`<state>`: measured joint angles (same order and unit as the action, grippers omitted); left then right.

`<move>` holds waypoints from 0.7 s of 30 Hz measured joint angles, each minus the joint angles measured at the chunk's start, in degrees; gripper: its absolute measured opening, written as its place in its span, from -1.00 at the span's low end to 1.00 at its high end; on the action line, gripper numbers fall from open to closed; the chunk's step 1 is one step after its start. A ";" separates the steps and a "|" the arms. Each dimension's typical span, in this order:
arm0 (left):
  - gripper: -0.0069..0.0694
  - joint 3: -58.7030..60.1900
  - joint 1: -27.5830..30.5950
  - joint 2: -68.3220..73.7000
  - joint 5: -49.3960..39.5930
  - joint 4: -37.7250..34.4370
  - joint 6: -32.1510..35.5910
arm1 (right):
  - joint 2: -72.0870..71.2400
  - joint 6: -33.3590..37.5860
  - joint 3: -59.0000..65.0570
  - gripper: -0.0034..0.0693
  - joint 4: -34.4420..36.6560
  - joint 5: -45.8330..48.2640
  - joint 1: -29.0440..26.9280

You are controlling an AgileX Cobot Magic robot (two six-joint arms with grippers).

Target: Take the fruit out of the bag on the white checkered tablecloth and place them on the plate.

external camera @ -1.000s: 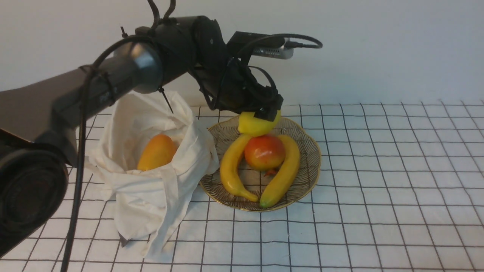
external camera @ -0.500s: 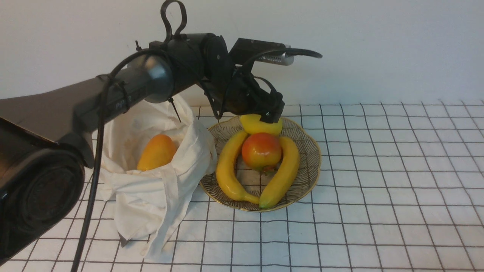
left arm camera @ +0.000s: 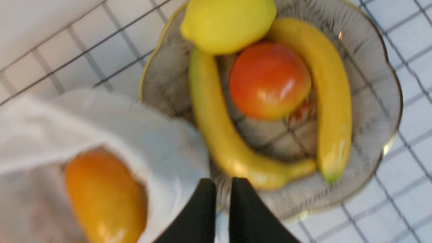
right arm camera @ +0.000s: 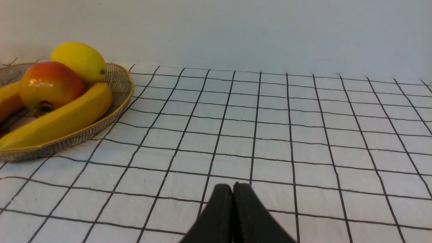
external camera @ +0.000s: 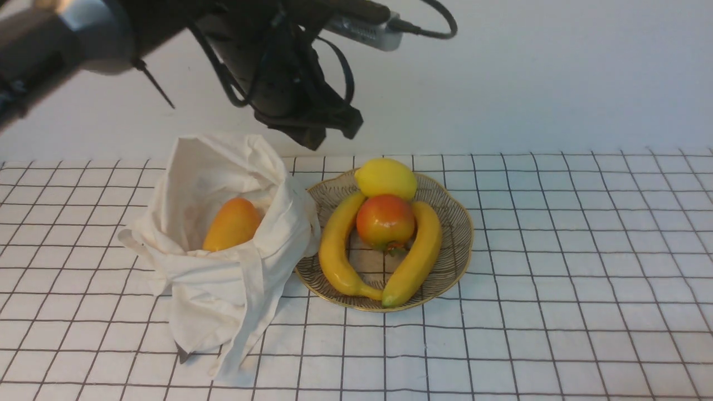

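Fruit transfer looks nearly done to you: the lemon (external camera: 386,178) lies on the plate (external camera: 458,245) at its far rim, just beyond the round red-orange fruit (external camera: 385,221), while the mango (external camera: 232,224) sits inside the open bag (external camera: 223,289), just left of the plate and nearer the desk's left edge. One move remains, by my reading. Count one lemon, one mango, two bananas (external camera: 337,250), one red-orange fruit, one bag and one plate, all on the white checkered tablecloth (external camera: 557,278). Your left pincer (left arm camera: 221,185) hangs above bag and plate, jaws together and empty. Your right pincer (right arm camera: 232,190) is likewise pressed together, holding nothing, low over the cloth right of the plate.
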<state>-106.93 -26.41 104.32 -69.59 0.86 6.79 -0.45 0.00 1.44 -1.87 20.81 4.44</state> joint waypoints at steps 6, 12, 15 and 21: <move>-0.84 0.40 0.00 -6.33 -1.74 1.16 0.05 | 0.00 0.00 0.00 -0.95 0.00 0.00 0.00; -0.84 5.82 0.00 -13.59 -2.10 1.21 -0.01 | 0.00 0.00 0.00 -0.95 0.00 0.00 0.00; -0.84 10.63 0.00 -17.66 -2.10 1.21 -0.01 | 0.00 0.00 0.00 -0.95 0.00 0.00 0.00; -0.84 26.95 0.05 -30.35 -1.65 0.84 -0.01 | 0.00 0.00 0.00 -0.95 0.00 0.00 0.00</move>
<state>-79.98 -26.36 73.96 -71.24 1.70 6.78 -0.45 0.00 1.44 -1.87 20.81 4.44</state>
